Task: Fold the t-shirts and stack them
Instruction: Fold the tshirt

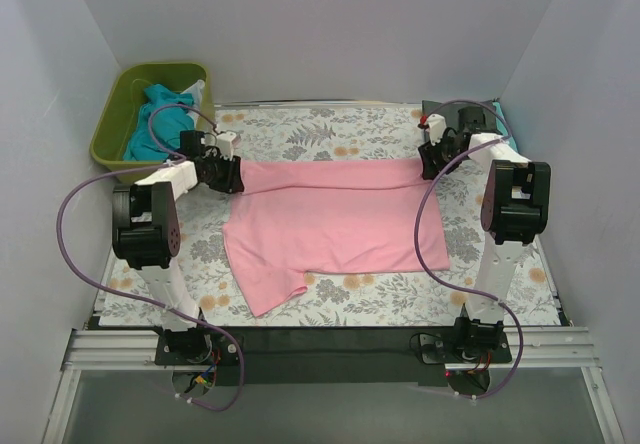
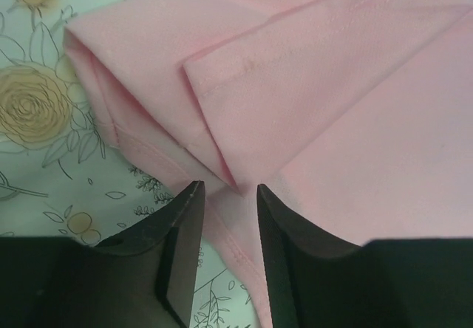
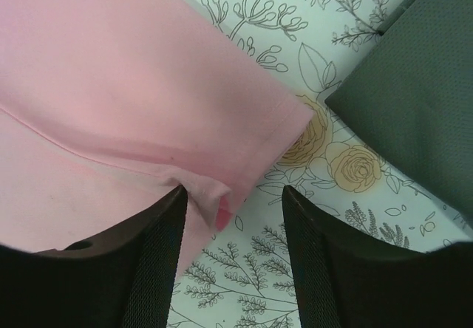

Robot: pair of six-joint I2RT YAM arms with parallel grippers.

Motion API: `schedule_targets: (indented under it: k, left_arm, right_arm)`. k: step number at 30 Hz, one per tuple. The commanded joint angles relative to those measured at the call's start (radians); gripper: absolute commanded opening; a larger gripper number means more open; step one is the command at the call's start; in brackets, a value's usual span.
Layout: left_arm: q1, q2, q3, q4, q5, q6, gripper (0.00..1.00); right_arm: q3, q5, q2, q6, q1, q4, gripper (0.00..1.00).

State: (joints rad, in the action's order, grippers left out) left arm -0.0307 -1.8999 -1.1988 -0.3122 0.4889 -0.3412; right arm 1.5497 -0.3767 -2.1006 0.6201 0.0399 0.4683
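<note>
The left hand hangs low over the far-left corner of the pink t-shirt. Its two matte black fingers are parted by a narrow gap and grip nothing, and the shirt's layered, stitched hems lie loose just beyond the tips. The right hand stands wider apart at the far-right corner, also holding nothing, with a small puckered tip of pink fabric lying between its fingers, close to one of them. The shirt is soft, smooth-knit cotton, spread flat mid-counter, with a straight folded edge along its far side from hand to hand. Its long axis runs left to right, and one sleeve juts toward the near-left. Under it the floral-printed cloth covers the counter, pale with grey leaves and yellow roses. Near the right hand lies a dark grey t-shirt with a fine, pebbly texture, apart from the pink one. At the far-left corner sits an olive-green plastic tub holding crumpled teal t-shirts.
</note>
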Motion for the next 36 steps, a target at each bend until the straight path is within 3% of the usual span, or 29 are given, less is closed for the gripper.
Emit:
schedule_targets:
  k: [1, 11, 29, 36]
  left_arm:
    - [-0.003, 0.068, -0.100, -0.030, 0.063, 0.002, 0.36]
    - [0.017, -0.091, -0.311, -0.036, 0.043, -0.085, 0.36]
    - [0.068, -0.192, -0.292, -0.034, -0.047, -0.081, 0.39]
    - [0.068, -0.088, -0.249, -0.041, 0.003, -0.081, 0.14]
  right_arm:
    - [0.085, -0.031, 0.047, -0.003, 0.006, 0.044, 0.52]
    - [0.184, -0.059, -0.006, -0.040, -0.020, 0.101, 0.41]
    - [0.187, -0.034, -0.047, -0.023, -0.025, 0.130, 0.45]
    - [0.190, -0.039, -0.039, -0.023, -0.025, 0.135, 0.45]
